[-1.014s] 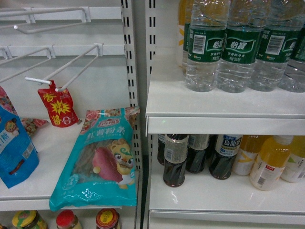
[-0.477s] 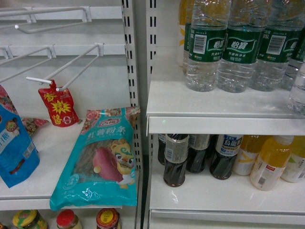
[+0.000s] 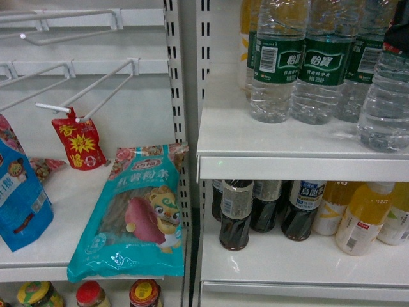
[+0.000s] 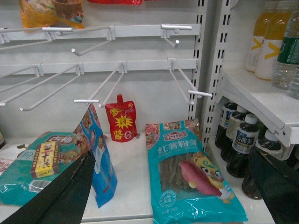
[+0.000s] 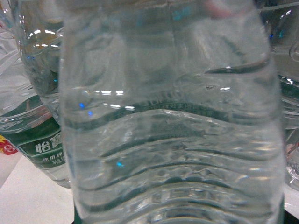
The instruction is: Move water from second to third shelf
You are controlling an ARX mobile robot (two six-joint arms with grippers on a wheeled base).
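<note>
As one water bottle (image 3: 385, 96) is now being brought onto the shelf's (image 3: 281, 137) right front edge, transfer is nearing its end; right gripper's grip can't be told.

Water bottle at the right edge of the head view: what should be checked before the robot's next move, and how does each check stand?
1. Water bottle brought in before the row, near the upper shelf front: ok.
2. Right gripper firmly closed on it: cannot tell, jaws hidden.
3. Bottle set down on the shelf: cannot tell.
4. Neighbouring water bottles upright: ok.
5. Bare spot on the lower shelf in front of the dark bottles: ok.
</note>
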